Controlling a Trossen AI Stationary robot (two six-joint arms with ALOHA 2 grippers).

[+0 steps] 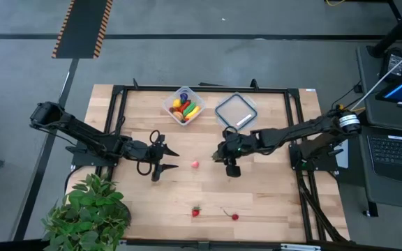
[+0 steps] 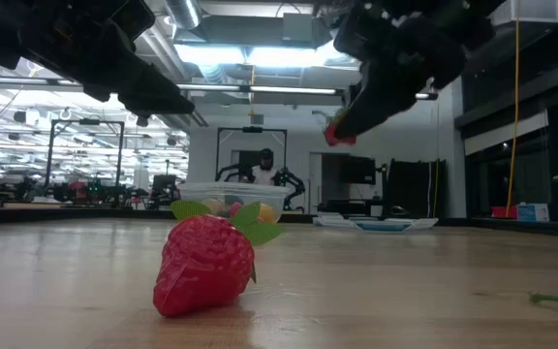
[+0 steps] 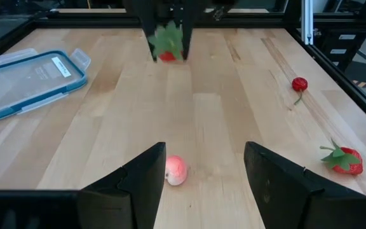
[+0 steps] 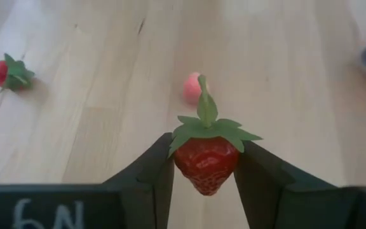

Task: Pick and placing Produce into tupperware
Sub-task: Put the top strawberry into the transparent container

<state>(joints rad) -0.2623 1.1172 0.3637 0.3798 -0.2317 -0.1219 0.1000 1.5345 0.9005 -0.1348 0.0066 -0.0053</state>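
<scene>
The right end effector (image 1: 229, 162) is seen in the high view near the middle of the desk (image 1: 271, 202), closed on a strawberry that is hidden from above, while the left end effector (image 1: 160, 159) waits spread wide just across from it, with a pink piece (image 1: 195, 164) lying between the two. The tupperware (image 1: 184, 104), already holding several pieces, is set at the far edge beside its flat lid (image 1: 236, 111), and another strawberry (image 1: 196, 211) and a cherry (image 1: 234, 217) are left near the front edge. In the low view, the held strawberry (image 2: 337, 133) is carried well above the wood, and the loose one fills the foreground; a large room with ceiling lights, frames and a distant person is seen behind. In the left wrist view the open fingers (image 3: 138, 184) frame the pink piece. In the right wrist view the strawberry (image 4: 206, 162) is pinched high on its sides between the fingers (image 4: 155, 170), tip hanging free. A slip is judged likely if the carry is jerky, since the fruit is rounded and tapered; a drop onto the smooth wood could let it roll. A release short of the tub's raised wall could bounce it out or onto the lid, and the two arms could be brought into collision.
</scene>
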